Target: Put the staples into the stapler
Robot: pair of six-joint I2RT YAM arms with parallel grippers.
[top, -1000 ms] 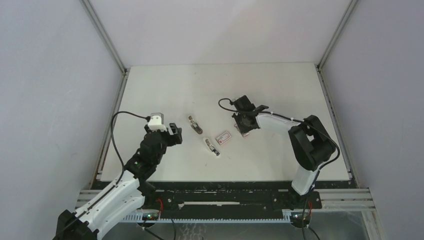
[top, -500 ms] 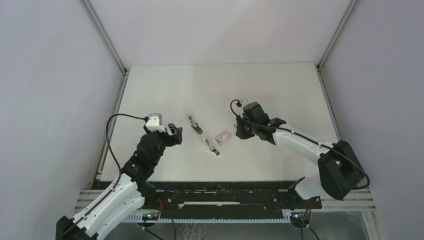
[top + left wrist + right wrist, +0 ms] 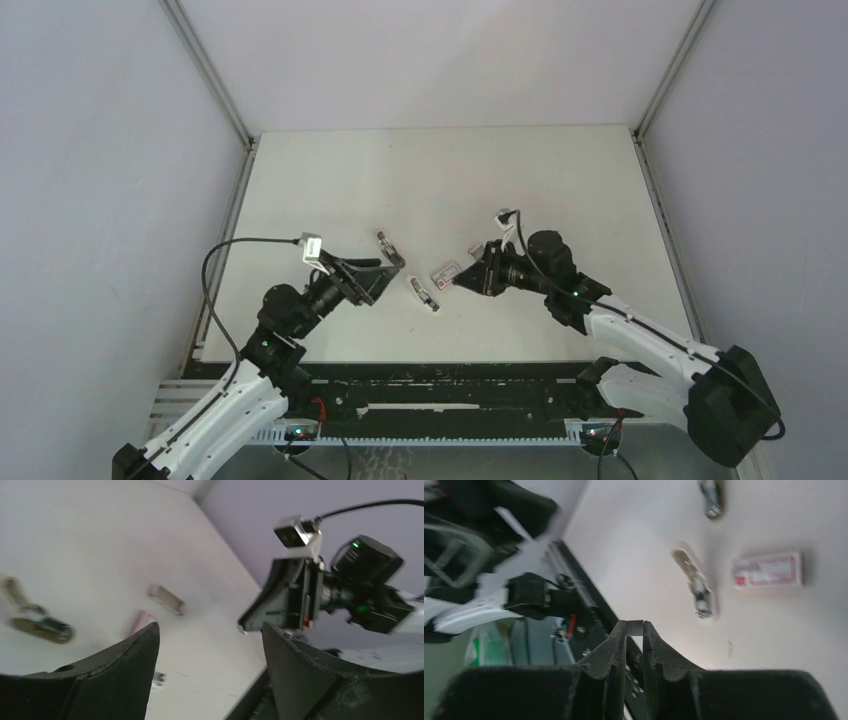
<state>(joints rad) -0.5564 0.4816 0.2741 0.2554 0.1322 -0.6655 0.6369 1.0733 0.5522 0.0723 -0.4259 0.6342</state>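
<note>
I see the staples box (image 3: 447,273) flat on the bench (image 3: 330,180), pink-red, white label up, near the middle. Whether its tray is out, I can't tell. The stapler (image 3: 425,293), small, brown and silver, lies just left of it, not touching. A thin grey strip (image 3: 635,627) is pinched in the right hand (image 3: 634,632).

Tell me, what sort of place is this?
Probably a robot test booth in a lab: a white table boxed in by plain grey panels, with two white-and-black robot arms bolted along its near edge and a small pink-red staple box laid out.
</note>
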